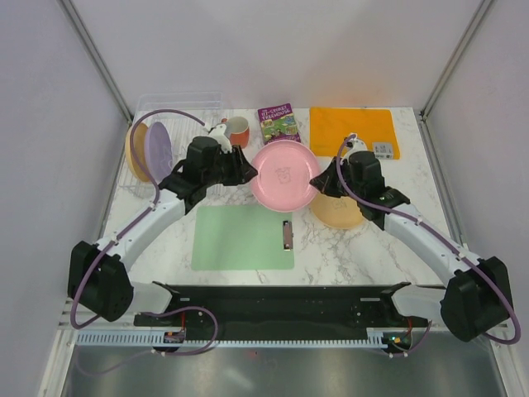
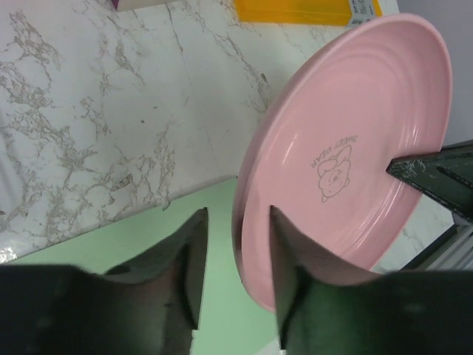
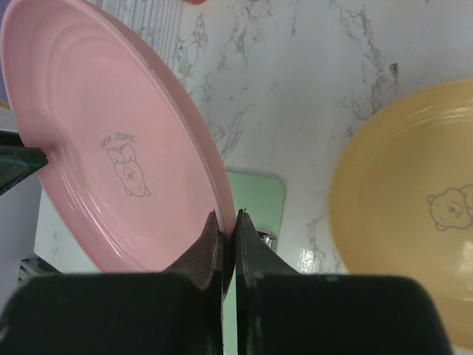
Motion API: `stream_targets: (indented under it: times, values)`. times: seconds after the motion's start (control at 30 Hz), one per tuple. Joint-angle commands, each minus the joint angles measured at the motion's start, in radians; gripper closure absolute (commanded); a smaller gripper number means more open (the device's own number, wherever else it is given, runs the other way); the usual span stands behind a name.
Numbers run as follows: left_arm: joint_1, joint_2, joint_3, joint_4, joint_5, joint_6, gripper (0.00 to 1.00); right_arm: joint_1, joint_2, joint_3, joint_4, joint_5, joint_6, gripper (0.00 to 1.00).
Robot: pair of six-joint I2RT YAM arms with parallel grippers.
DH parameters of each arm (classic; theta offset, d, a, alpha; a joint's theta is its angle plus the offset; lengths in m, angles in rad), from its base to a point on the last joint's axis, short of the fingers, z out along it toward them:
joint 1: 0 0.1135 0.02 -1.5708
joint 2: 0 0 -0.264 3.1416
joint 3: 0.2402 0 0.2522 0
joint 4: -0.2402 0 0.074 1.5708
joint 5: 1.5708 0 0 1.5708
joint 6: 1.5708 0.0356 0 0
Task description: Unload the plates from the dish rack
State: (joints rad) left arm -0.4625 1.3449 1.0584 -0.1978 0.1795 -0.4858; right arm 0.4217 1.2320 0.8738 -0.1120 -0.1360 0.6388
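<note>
The pink plate [image 1: 285, 175] hangs tilted above the table between both arms. My right gripper [image 1: 316, 179] is shut on its right rim; in the right wrist view the gripper [image 3: 227, 214] pinches the plate [image 3: 111, 148]. My left gripper [image 1: 250, 171] is open around the left rim: in the left wrist view [image 2: 238, 210] one finger lies against the plate's face [image 2: 347, 148] and the other stands apart from the rim. The tan-yellow plate [image 1: 335, 211] lies flat under the right arm. The lilac plate [image 1: 158, 147] and the yellow-orange plate [image 1: 135, 153] stand in the dish rack [image 1: 178, 103] at the back left.
A green clipboard [image 1: 244, 236] lies in front of the pink plate. An orange-red mug [image 1: 238, 130], a purple book [image 1: 278, 122] and an orange mat [image 1: 354, 131] sit along the back. White walls close in the table.
</note>
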Motion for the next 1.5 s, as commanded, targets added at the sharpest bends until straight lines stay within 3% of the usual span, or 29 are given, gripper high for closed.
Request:
stream_targets:
  times: [0.0,0.03,0.07,0.17,0.33,0.5,0.8,1.1,1.3,1.4,1.47]
  values:
    - [0.002,-0.023,-0.017,0.057,-0.017,0.035,0.42,-0.004,-0.049,0.037,-0.041,0.111,-0.031,1.0]
    - [0.001,-0.024,-0.018,0.048,-0.058,0.05,0.03,-0.014,-0.075,0.042,-0.063,0.13,-0.036,1.0]
    - [0.002,-0.026,-0.02,0.035,-0.089,0.079,0.0,-0.035,-0.086,0.051,-0.086,0.165,-0.042,1.0]
    - [0.002,-0.056,-0.032,-0.011,-0.25,0.118,0.0,-0.118,-0.127,0.051,-0.169,0.222,-0.065,1.0]
    - [0.002,-0.173,-0.077,-0.014,-0.446,0.193,0.0,-0.344,-0.154,-0.007,-0.262,0.107,-0.091,1.0]
    - [0.002,-0.294,-0.11,0.014,-0.604,0.279,0.0,-0.405,-0.138,-0.061,-0.284,0.036,-0.079,1.0]
    - [0.002,-0.348,-0.117,0.015,-0.722,0.371,0.0,-0.451,-0.054,-0.104,-0.287,0.001,-0.044,1.0]
    - [0.001,-0.368,-0.123,0.014,-0.729,0.395,0.0,-0.485,-0.005,-0.147,-0.246,-0.051,-0.039,0.99]
    - [0.002,-0.362,-0.121,0.015,-0.781,0.431,0.0,-0.486,0.05,-0.162,-0.207,-0.07,-0.042,0.9]
    - [0.002,-0.366,-0.118,0.015,-0.787,0.44,0.0,-0.486,0.066,-0.168,-0.166,-0.085,-0.05,0.81]
    - [0.002,-0.365,-0.115,0.012,-0.792,0.446,0.0,-0.486,0.073,-0.165,-0.154,-0.082,-0.056,0.65]
